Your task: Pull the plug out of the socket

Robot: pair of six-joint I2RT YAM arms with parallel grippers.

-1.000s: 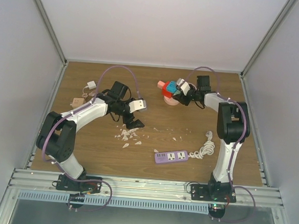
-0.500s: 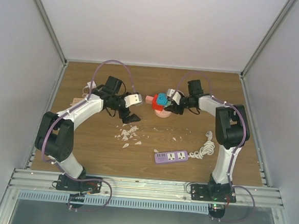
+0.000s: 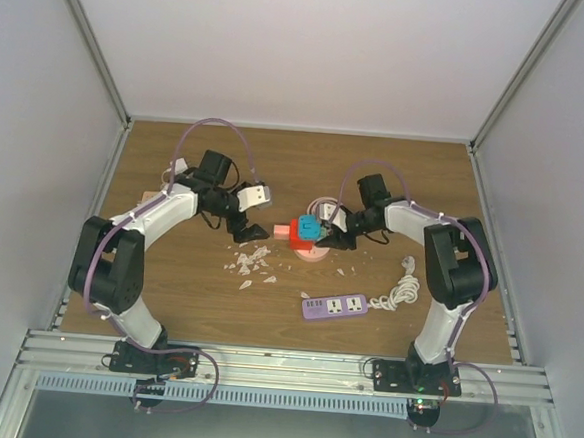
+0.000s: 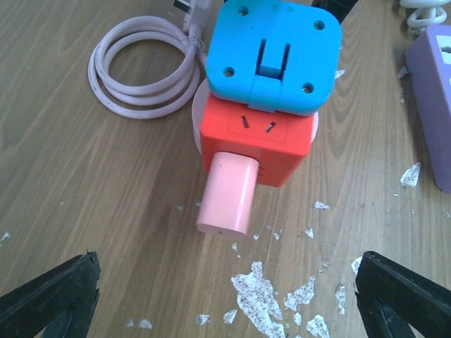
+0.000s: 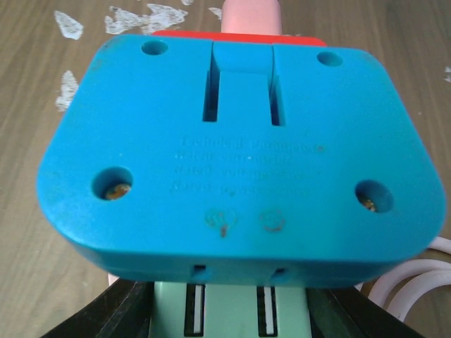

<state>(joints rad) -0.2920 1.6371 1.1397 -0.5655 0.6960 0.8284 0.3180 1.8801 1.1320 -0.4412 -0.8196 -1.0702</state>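
From above, the socket stack point(image 3: 306, 230), a blue block on a red one, is seen at the table's point(image 3: 165, 310) middle, clamped by the right gripper point(image 3: 323, 231). The left gripper point(image 3: 248, 216) is spread wide just left of it, holding nothing. A purple power strip point(image 3: 334, 306) lies nearer the bases, with white flakes point(image 3: 249, 264) scattered beside.

In the left wrist view, a pink plug point(image 4: 227, 191) is seen seated in the red block point(image 4: 257, 144), pointing toward the open fingers point(image 4: 49, 296); a coiled white cable point(image 4: 141, 70) lies behind.

In the right wrist view, the blue block point(image 5: 239, 155) fills the frame, with a pale green block below it gripped between the dark fingers point(image 5: 106, 317).
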